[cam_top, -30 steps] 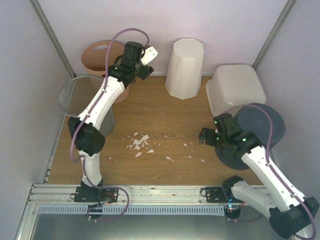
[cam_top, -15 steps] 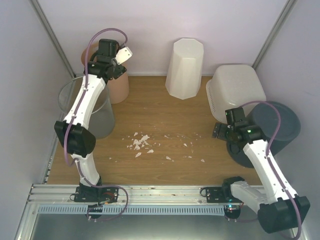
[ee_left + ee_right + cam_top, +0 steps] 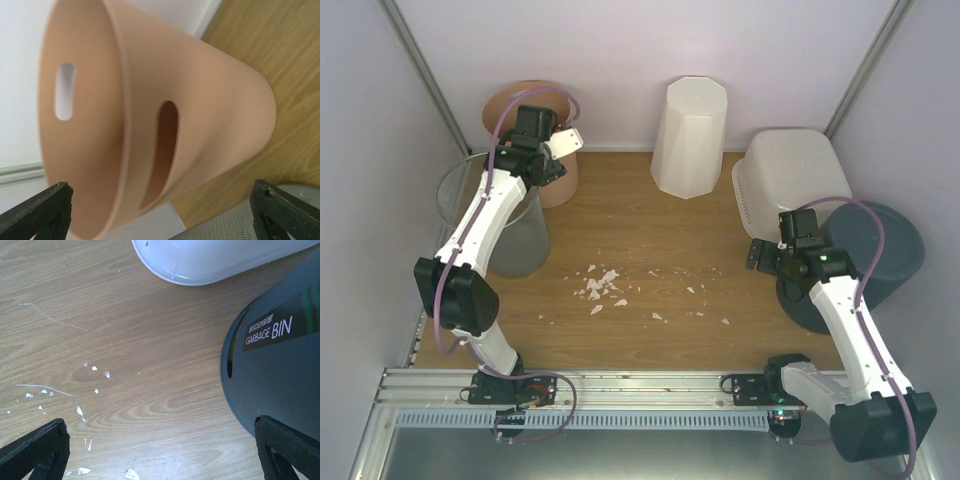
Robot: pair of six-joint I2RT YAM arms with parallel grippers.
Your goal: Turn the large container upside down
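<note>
I see both sets of jaws spread wide with nothing in them. The left gripper (image 3: 563, 146) faces the peach bin (image 3: 516, 103) at far left, and the right gripper (image 3: 756, 256) hangs over the table (image 3: 650, 230) beside the dark grey bin (image 3: 885, 250). The large container (image 3: 792, 172) sits far right, apparently rim down, just beyond that gripper.

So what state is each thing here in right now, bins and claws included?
left gripper: open, empty
right gripper: open, empty
large container: seems bottom up, no mouth showing
peach bin: upright, mouth up
wire-mesh bin: upright, mouth up
white faceted bin: closed end up
dark garbage bin: closed end up
white scraps: scattered on the table
</note>
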